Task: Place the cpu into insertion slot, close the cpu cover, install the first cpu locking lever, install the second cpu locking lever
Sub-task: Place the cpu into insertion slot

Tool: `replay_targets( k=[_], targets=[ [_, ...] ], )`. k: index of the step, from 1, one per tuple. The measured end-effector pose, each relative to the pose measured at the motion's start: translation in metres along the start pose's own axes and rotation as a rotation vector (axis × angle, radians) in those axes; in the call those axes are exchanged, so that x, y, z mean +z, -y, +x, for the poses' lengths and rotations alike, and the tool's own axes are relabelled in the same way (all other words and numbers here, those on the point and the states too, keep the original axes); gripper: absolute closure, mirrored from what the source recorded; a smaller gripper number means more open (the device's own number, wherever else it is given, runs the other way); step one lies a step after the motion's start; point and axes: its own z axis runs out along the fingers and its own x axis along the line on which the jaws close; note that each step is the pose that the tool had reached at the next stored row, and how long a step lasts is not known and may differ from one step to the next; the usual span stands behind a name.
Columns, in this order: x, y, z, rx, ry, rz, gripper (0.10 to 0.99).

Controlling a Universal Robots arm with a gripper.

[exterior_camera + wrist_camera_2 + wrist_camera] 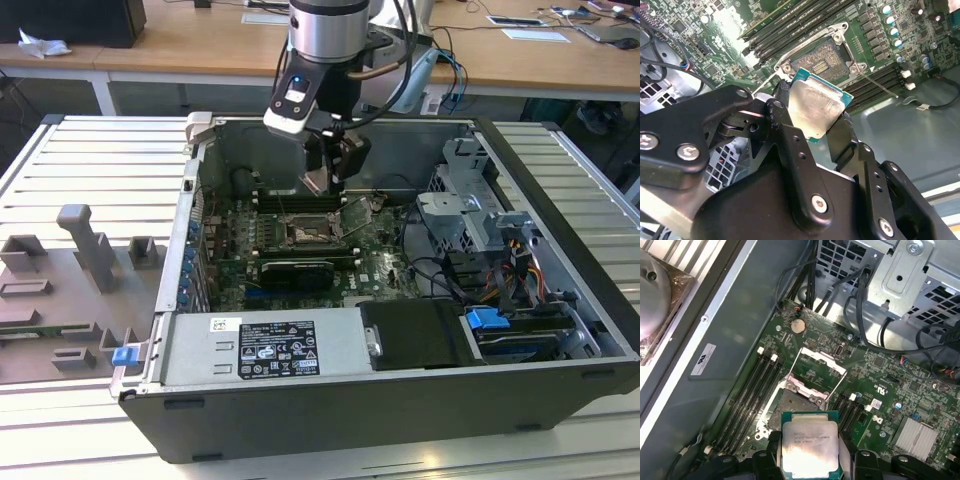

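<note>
The gripper (pixel 814 116) is clamped on the chip (pixel 815 105), hovering at the upper centre of the exterior view, above the open socket (pixel 304 235) with its cover (pixel 824 361) raised. Placing is in hand. Seating it likely calls for squaring the chip over the socket.

Soft, even overhead light is filling the exterior view, while the computer case (pixel 300 400) interior is sitting in shade. In the second wrist view glare is whitening a motherboard (pixel 722 22) patch; the cpu (pixel 815 107) (pixel 810 447) lid is gleaming in both wrist views.
</note>
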Motion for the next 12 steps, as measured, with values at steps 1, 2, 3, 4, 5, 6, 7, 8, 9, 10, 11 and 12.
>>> replay_targets(
  k=[1,2,3,4,5,6,7,8,9,10,11,12],
  targets=[
    [0.0006,0.0,0.0,0.006,0.0004,0.0,0.545],
    [0.0011,0.0001,0.0,0.011,0.001,0.0,0.545],
    [0.0014,0.0001,0.0,0.014,0.0012,0.0,0.545],
    [0.0016,0.0001,0.0,0.016,0.0014,0.0,0.545],
    [0.0018,0.0001,0.0,0.019,0.0016,0.0,0.545],
    [0.002,0.0002,0.0,0.021,0.0017,0.0,0.545],
    [0.0022,0.0002,0.0,0.023,0.0019,0.0,0.545],
    [0.0023,0.0002,0.0,0.026,0.0021,0.0,0.545],
    [0.0025,0.0002,-0.0001,0.028,0.0023,0.0,0.545],
    [0.0026,0.0002,-0.0001,0.03,0.0025,-0.001,0.545],
    [0.0028,0.0002,-0.0001,0.032,0.0027,-0.001,0.545],
    [0.0029,0.0002,-0.0001,0.035,0.0029,-0.001,0.545]
  ],
)
